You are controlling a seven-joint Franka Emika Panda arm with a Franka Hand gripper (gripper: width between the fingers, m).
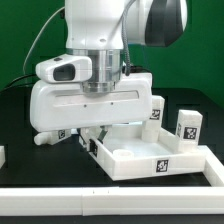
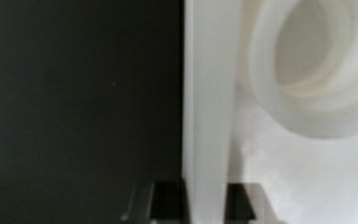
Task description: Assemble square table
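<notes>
The white square panel [image 1: 150, 150] with a raised rim lies on the black table, a tag on its front wall. My gripper [image 1: 88, 138] is down at the panel's edge on the exterior view's left. In the wrist view the panel's thin wall [image 2: 204, 100] runs between my two dark fingertips [image 2: 165, 203], which press on both sides of it; the gripper [image 2: 204, 203] is shut on that wall. A round socket [image 2: 318, 60] in the panel shows beside it. Two tagged white legs stand upright in the panel's corners. Another leg [image 1: 48, 138] lies at the left.
A white border strip [image 1: 100, 192] runs along the table's front, and another [image 1: 215, 165] along the right. A small white part [image 1: 2, 155] shows at the left edge. The robot's hand hides the panel's far left corner.
</notes>
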